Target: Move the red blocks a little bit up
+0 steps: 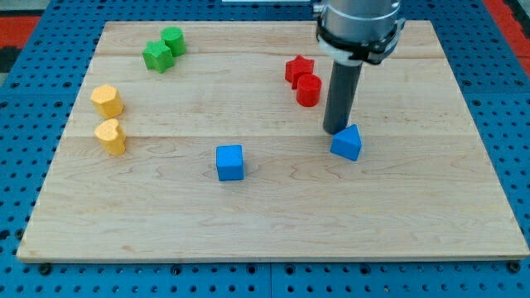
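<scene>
My tip [336, 131] touches the blue triangular block [348, 142] — below the red blocks [304, 80].

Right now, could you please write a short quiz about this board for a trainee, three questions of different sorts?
1. True or false: my tip touches a red block.
2. How many blocks lie on the board?
3. Which block is nearest my tip? A) blue cube B) blue triangular block C) red cylinder

Key:
1. False; it stands apart from the red star and the red cylinder, toward the view's bottom right of them.
2. Eight.
3. B
</scene>
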You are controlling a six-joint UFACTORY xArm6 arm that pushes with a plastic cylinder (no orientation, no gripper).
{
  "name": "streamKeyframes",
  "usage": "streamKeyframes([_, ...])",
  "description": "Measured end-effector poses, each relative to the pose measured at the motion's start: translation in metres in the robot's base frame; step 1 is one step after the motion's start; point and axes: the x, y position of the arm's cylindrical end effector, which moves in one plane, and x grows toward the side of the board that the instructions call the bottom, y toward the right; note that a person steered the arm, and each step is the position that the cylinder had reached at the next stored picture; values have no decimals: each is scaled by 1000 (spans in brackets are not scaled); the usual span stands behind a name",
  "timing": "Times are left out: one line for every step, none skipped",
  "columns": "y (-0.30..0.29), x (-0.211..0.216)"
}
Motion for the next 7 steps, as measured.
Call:
streamKeyframes([51, -15])
streamKeyframes([17, -27])
streamKeyframes([-46, -33])
streamKeyframes([-61, -50])
streamKeyframes([-5, -42])
streamKeyframes([0, -82])
streamKeyframes([-25, -113])
